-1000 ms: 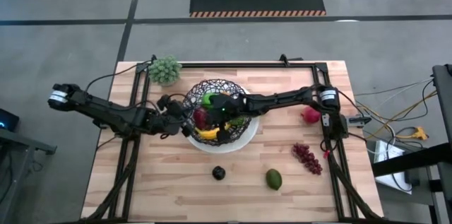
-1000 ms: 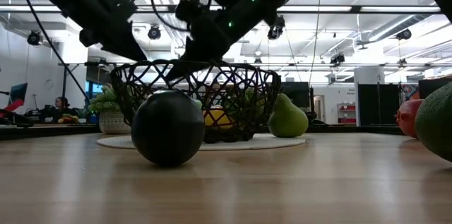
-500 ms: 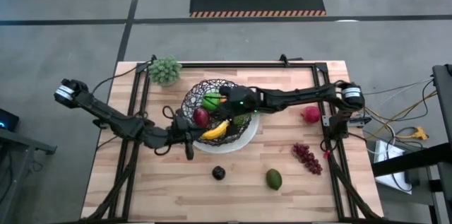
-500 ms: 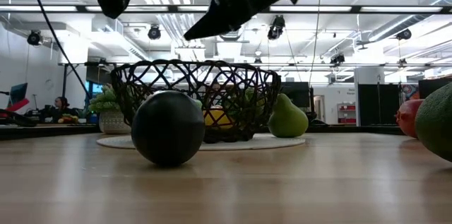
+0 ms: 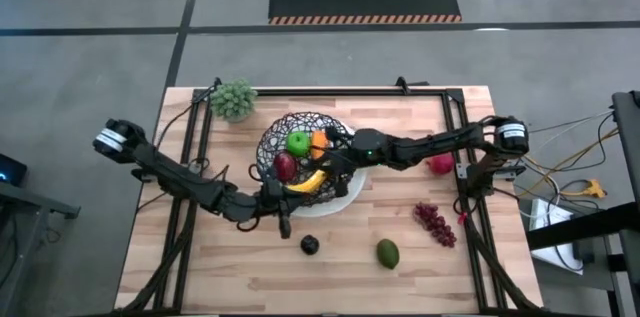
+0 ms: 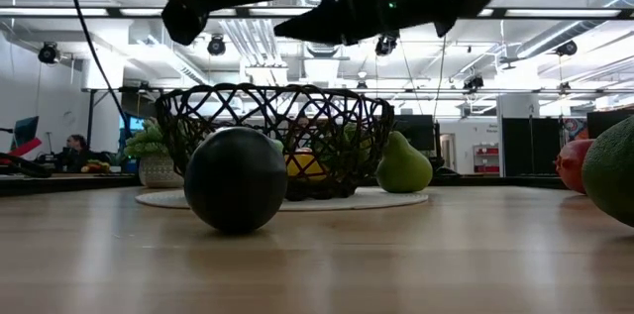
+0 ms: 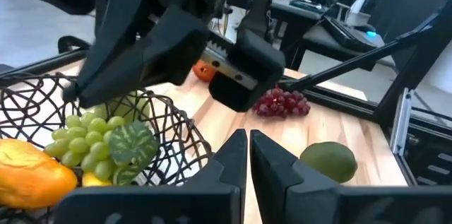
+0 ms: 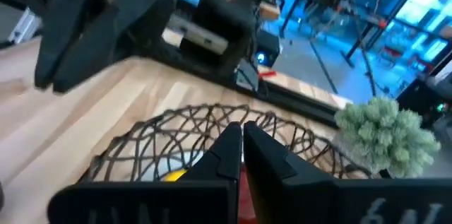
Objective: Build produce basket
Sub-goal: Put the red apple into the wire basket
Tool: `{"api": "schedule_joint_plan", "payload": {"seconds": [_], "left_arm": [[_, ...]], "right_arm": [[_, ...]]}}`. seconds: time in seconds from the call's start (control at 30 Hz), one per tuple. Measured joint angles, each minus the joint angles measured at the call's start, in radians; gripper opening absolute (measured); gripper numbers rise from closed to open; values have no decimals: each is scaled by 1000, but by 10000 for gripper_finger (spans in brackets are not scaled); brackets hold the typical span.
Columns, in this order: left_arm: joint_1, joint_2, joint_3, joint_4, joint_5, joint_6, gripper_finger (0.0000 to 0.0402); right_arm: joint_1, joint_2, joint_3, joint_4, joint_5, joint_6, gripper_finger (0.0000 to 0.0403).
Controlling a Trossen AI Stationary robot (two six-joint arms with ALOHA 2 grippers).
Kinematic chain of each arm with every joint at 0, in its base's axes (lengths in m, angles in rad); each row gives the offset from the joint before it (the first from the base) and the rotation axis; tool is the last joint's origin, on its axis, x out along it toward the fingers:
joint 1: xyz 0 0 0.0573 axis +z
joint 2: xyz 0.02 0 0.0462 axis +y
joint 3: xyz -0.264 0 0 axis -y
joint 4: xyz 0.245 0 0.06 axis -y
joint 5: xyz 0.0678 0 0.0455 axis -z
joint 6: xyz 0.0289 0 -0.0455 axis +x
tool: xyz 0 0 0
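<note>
Black wire basket (image 5: 300, 152) sits on a white plate (image 5: 345, 195) mid-table, holding banana (image 5: 306, 183), red apple (image 5: 285, 166), green apple (image 5: 298, 142), orange bell pepper. Plum (image 5: 310, 245), avocado (image 5: 387, 253), grapes (image 5: 435, 222) lie loose on the wood nearer the front. Left gripper (image 5: 284, 225) fingers pressed together, empty, over the basket's front rim. Right gripper (image 5: 327, 160) also closed, empty, over the basket's middle.
</note>
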Motion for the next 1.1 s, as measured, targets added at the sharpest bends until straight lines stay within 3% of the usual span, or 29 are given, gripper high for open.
{"api": "schedule_joint_plan", "payload": {"seconds": [1.1], "left_arm": [[4, 16, -1, 39, -46, 0, 2]], "right_arm": [[-28, -18, -16, 11, -5, -34, 9]]}}
